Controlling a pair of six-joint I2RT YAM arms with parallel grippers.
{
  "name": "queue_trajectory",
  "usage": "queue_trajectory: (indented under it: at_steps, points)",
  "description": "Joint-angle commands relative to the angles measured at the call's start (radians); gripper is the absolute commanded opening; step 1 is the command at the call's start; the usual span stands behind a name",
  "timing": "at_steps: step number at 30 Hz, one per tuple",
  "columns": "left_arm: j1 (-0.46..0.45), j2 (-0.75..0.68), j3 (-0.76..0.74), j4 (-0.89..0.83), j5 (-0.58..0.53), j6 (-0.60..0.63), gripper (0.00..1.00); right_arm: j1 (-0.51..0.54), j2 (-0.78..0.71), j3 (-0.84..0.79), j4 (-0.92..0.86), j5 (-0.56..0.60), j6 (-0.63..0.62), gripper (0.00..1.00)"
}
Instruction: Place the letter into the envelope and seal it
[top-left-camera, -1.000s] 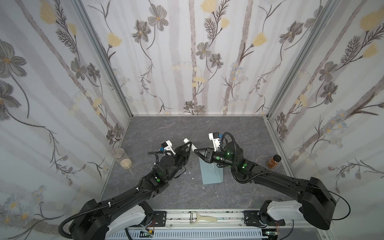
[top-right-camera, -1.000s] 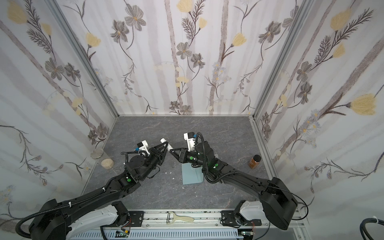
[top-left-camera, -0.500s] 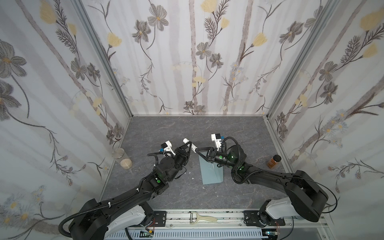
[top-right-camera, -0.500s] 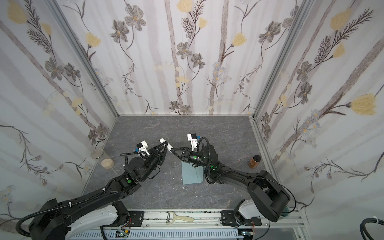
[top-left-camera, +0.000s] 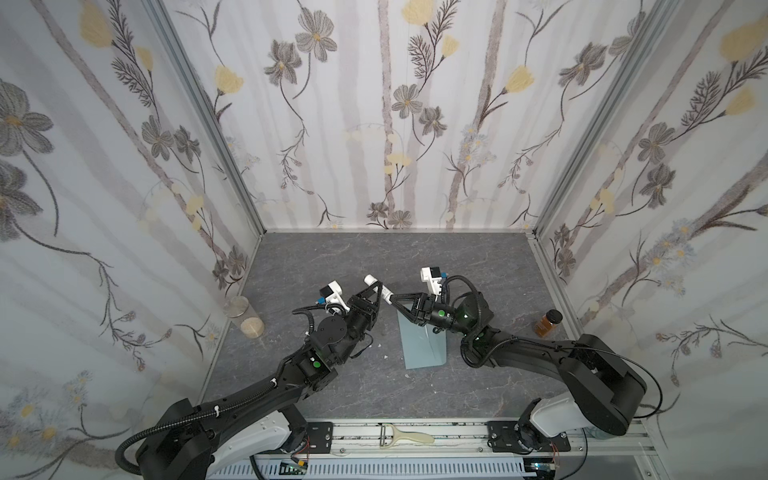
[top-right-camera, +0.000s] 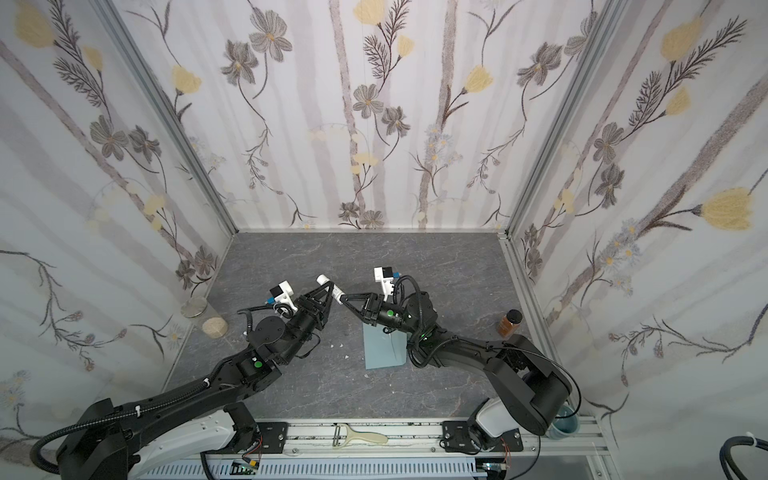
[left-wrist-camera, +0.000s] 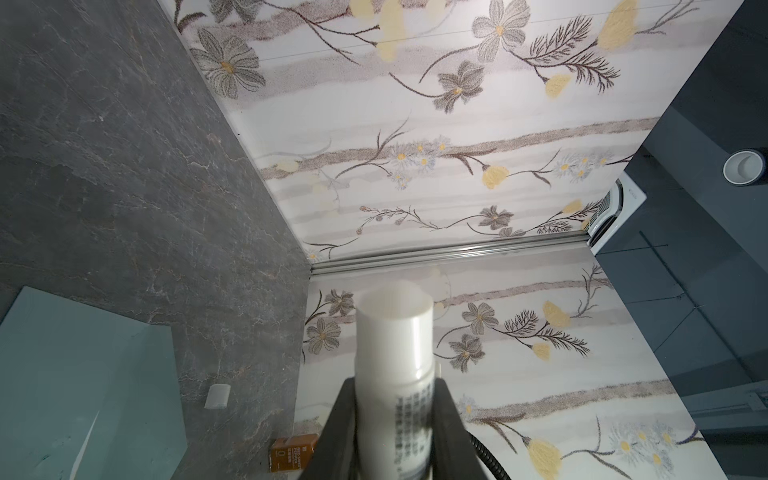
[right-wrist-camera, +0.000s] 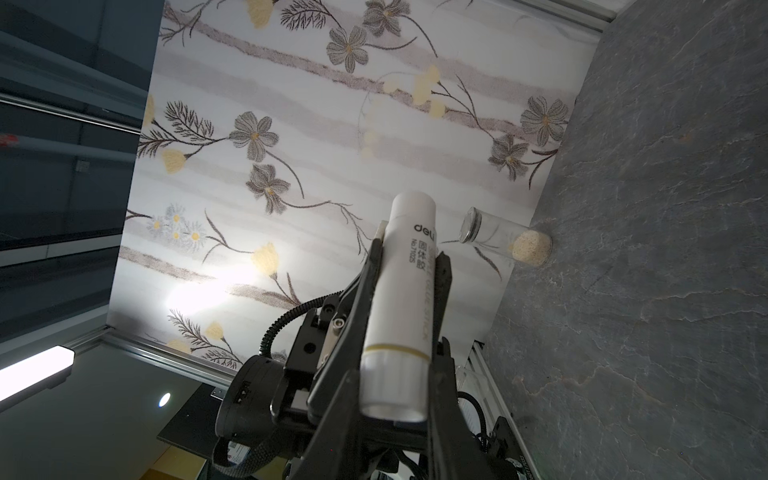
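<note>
A white glue stick (top-left-camera: 379, 289) hangs in the air above the table, with my left gripper (top-left-camera: 375, 288) shut on its barrel (left-wrist-camera: 392, 353). My right gripper (top-left-camera: 390, 300) meets it from the other side. Its jaws stand close on either side of the stick's capped end (right-wrist-camera: 395, 386); whether they press on it I cannot make out. The blue-grey envelope (top-left-camera: 422, 349) lies flat on the table below my right gripper, also seen in the left wrist view (left-wrist-camera: 83, 374). The letter is hidden.
A glass jar (top-left-camera: 245, 318) with pale grains stands by the left wall. An amber bottle (top-left-camera: 548, 322) stands by the right wall. Small white bits (top-left-camera: 386, 357) lie left of the envelope. A peeler (top-left-camera: 405, 436) rests on the front rail.
My right wrist has rolled and shifted slightly to the right, its fingertips staying at the stick's end. The left gripper and the glue stick have hardly moved.
</note>
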Motion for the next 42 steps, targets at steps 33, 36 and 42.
queue_trajectory:
  at_steps: [33, 36, 42]
  points:
    - [0.115, 0.044, 0.207, -0.463, 0.232, 0.076, 0.00, 0.443, -0.103, 0.421, -1.149, 1.147, -1.329, 0.47]
    - [0.115, 0.044, 0.207, -0.462, 0.234, 0.076, 0.00, 0.450, -0.073, 0.440, -1.154, 1.152, -1.351, 0.41]
    - [0.116, 0.043, 0.207, -0.460, 0.237, 0.076, 0.00, 0.450, -0.050, 0.451, -1.140, 1.139, -1.369, 0.34]
